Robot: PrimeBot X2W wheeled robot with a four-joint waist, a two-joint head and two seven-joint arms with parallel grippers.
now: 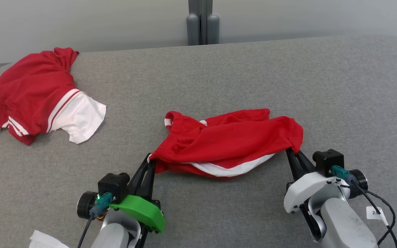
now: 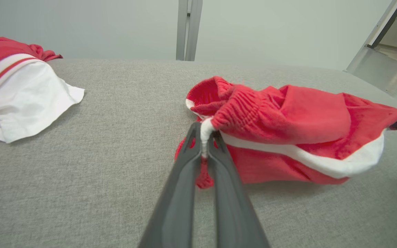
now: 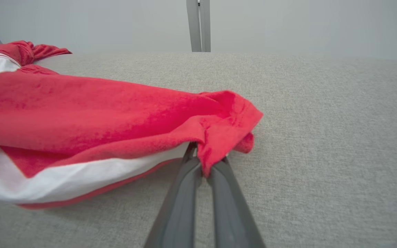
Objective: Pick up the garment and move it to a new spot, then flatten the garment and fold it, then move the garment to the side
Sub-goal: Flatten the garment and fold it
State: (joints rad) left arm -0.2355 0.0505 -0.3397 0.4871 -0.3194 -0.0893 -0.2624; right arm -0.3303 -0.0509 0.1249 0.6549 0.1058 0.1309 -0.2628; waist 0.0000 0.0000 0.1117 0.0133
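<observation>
Closest to me are the two wrists. The left one wears a green cover (image 1: pixel 140 212). The right one is pale, with a black cable and a small white tag (image 1: pixel 374 213) hanging off it. A scrap of something white (image 1: pixel 43 241) pokes in at the lower left edge; I can't tell what it is.

Just past the wrists, the left claw (image 1: pixel 151 162) is pinched tight on the red shorts (image 1: pixel 233 137) at the elastic waistband end. A bit of white trim is squeezed between its dark fingers (image 2: pixel 184 179). The right claw (image 1: pixel 293 152) is clamped on the opposite end, with a fold of red cloth nipped between its fingers (image 3: pixel 226 193).

The shorts hang stretched between the two claws, slightly right of the middle of the grey bench (image 1: pixel 219 79). The red cloth is rumpled, and a white band sags along the near edge. From the wrist views the middle seems to droop close to the cloth-covered top, but whether it touches I can't say.

Farther back on the left, well apart from the shorts, a second garment (image 1: pixel 29 100) lies crumpled on the bench, red with white panels and stripes.

Beyond the far edge stands a grey post (image 1: pixel 202 24) against a pale wall (image 1: pixel 81 20).
</observation>
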